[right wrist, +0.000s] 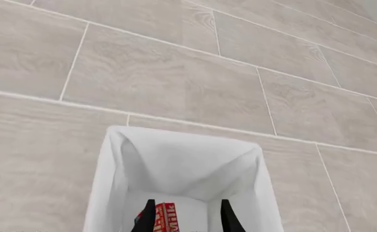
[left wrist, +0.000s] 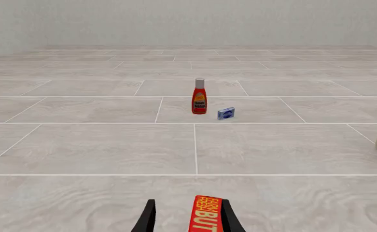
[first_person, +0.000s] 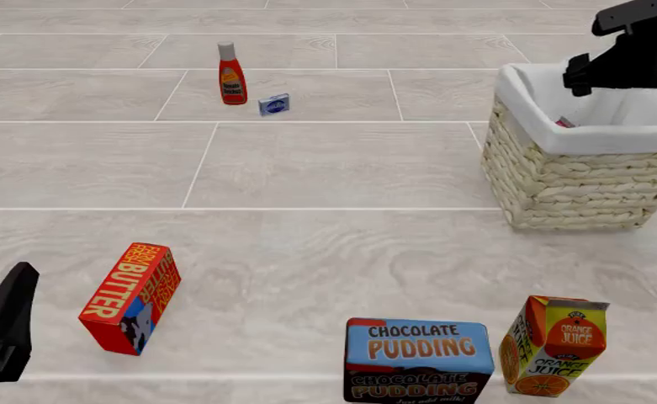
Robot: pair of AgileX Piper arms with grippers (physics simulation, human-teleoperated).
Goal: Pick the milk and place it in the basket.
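One claw is hanging over the basket with milk below it.
Right claw (right wrist: 184, 217) is hovering above the basket (first_person: 553, 181), fingers parted around the milk (right wrist: 165, 218); whether gripping or released, I cannot tell. Left claw (left wrist: 187, 220) is idling open near the butter (first_person: 133, 296).

Right gripper (right wrist: 185, 215) jaws apart, pointing down; left gripper (left wrist: 187, 220) low.
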